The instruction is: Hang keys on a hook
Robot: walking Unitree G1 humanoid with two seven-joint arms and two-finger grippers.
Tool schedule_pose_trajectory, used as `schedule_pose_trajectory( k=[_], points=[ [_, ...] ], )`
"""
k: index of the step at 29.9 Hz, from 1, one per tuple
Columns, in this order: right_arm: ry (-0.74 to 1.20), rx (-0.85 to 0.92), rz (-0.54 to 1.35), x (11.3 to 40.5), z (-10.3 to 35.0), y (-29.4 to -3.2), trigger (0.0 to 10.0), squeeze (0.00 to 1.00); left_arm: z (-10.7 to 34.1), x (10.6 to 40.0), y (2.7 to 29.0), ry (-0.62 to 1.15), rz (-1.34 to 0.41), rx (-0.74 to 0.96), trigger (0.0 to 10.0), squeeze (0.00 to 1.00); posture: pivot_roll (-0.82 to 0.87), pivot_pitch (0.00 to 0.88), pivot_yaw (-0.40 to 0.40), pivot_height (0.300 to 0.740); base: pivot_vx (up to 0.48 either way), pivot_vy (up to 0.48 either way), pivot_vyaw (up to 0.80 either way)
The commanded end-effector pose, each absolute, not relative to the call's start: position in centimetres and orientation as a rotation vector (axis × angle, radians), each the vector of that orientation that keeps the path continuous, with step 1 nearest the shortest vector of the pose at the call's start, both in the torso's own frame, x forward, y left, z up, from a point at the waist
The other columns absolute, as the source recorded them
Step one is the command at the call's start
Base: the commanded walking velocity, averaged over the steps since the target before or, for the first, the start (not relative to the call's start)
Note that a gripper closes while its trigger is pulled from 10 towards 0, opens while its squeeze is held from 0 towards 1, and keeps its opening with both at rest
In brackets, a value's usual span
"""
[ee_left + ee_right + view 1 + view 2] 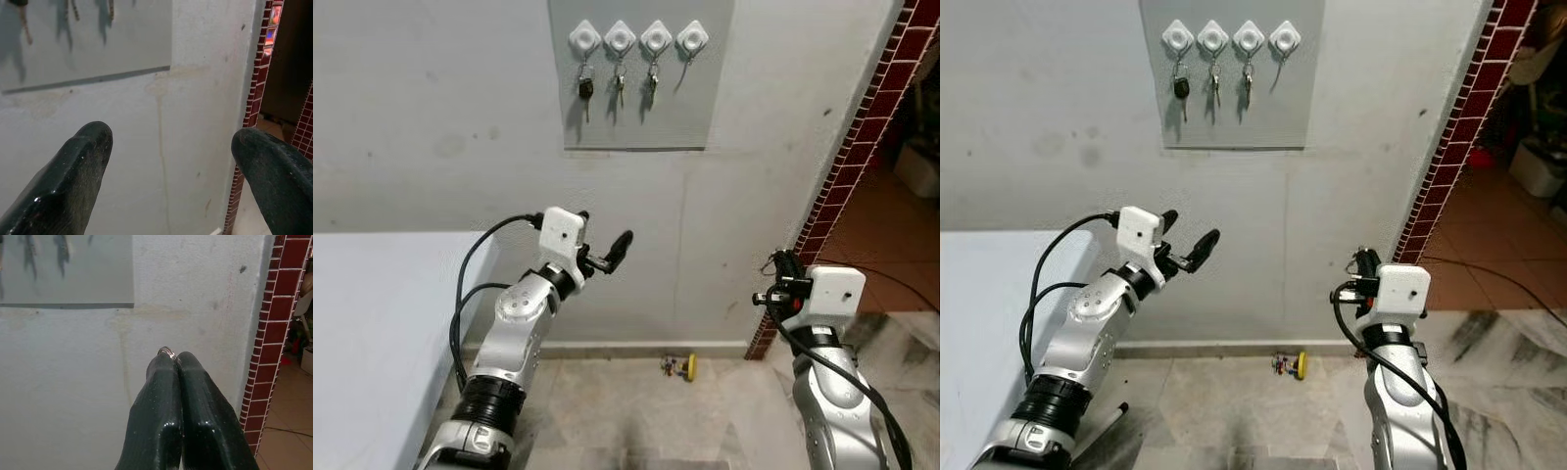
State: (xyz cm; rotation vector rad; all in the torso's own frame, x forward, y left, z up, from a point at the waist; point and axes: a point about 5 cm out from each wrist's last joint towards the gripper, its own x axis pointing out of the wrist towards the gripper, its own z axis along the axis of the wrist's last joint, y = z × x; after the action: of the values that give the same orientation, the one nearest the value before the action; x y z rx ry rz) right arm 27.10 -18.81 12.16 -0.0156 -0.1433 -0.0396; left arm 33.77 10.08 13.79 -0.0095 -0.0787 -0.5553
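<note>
Currently: right gripper [177,357], frame right, clenched on key ring [167,350]. Left gripper [607,253] released, empty. Free hook [692,39], upper centre: lift ring level, thread squarely, then let go.

matt grey wall [431,117], glossy red tiles [862,137], white plastic hooks [620,37].

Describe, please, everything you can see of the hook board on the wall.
The hook board is a flat grey rectangular panel fixed upright on the pale wall, above both raised grippers. Four white diamond-shaped hooks sit in a row near its top. Keys hang from the three on the left; the fourth hook looks empty, casting only a shadow.
</note>
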Motion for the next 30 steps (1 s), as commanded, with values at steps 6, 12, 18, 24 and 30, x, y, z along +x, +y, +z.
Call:
schedule_pose_trajectory(
  k=[6, 12, 18, 24, 30],
  points=[
    [-0.179, -0.014, -0.033, 27.16, 12.91, -18.45, 10.0, 0.00, 14.44, 33.90, 10.14, -0.093, -0.561, 0.012, 10.0, 0.00, -0.05, 0.000, 0.030, 0.740, 0.426, 0.000, 0.00],
    [-0.179, 0.004, -0.032, 27.21, 12.90, -18.52, 10.0, 0.00, 14.50, 33.90, 10.26, -0.094, -0.557, 0.016, 10.0, 0.00, -0.05, 0.000, 0.030, 0.740, 0.425, 0.000, 0.00],
    [-0.160, 0.014, -0.045, 27.36, 12.72, -18.66, 10.0, 0.00, 14.56, 33.87, 10.19, -0.096, -0.561, 0.019, 10.0, 0.00, -0.05, 0.000, 0.030, 0.740, 0.428, 0.000, -0.26],
    [-0.150, 0.010, -0.049, 27.35, 12.54, -18.75, 10.0, 0.00, 14.60, 33.81, 10.03, -0.098, -0.571, 0.032, 10.0, 0.00, -0.05, 0.000, 0.030, 0.740, 0.428, 0.000, -0.69],
    [-0.155, 0.008, -0.058, 27.24, 12.52, -18.77, 10.0, 0.00, 14.57, 33.76, 9.79, -0.095, -0.572, 0.042, 10.0, 0.00, -0.05, 0.000, 0.035, 0.740, 0.349, 0.000, -0.34]
  ],
)
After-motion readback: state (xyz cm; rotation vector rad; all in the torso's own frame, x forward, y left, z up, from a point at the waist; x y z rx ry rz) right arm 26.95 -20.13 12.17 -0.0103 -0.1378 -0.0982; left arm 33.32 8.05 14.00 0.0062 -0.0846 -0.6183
